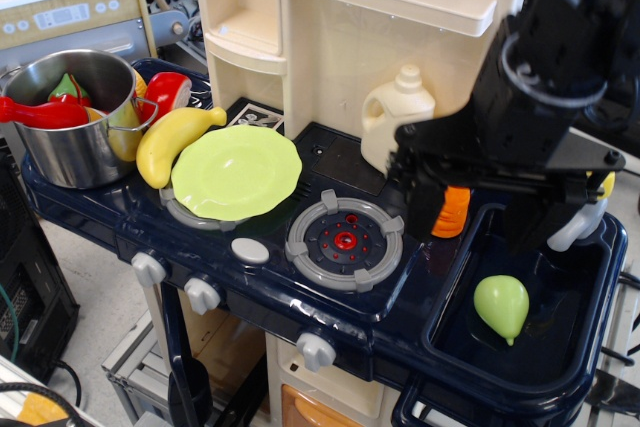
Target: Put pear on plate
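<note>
Pear (501, 307) in sink, pincer (478, 212) open, empty

You get bright, even light from overhead, with soft shadows only. The steel pot (75, 122) throws pale glare off its rim, and the dark sink (520, 297) shows faint reflections around the pear (501, 307). The plate (236, 172) reads sharp and evenly lit. The black gripper (480, 209) looks slightly smeared, its detail lost in darkness.
</note>
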